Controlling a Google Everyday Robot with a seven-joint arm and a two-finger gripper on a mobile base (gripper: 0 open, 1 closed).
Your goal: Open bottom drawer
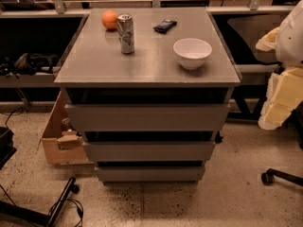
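Note:
The grey cabinet (pixel 147 67) stands in the middle of the camera view with three flat, handleless drawer fronts. The bottom drawer (pixel 149 174) is the lowest and narrowest-looking front, just above the floor, with a dark gap over it; none of its tray shows. The middle drawer (pixel 149 151) and the top drawer (pixel 147 117) sit above it. My arm shows at the right edge as white and pale yellow parts. My gripper (pixel 277 112) hangs there, to the right of the cabinet, higher than the cabinet top and apart from all the fronts.
On the cabinet top are an orange (pixel 110 19), a drink can (pixel 126 33), a black object (pixel 165 26) and a white bowl (pixel 192 53). A cardboard box (pixel 59 143) leans at the cabinet's left. A chair caster (pixel 267 177) is at the right and cables (pixel 64 202) at the bottom left.

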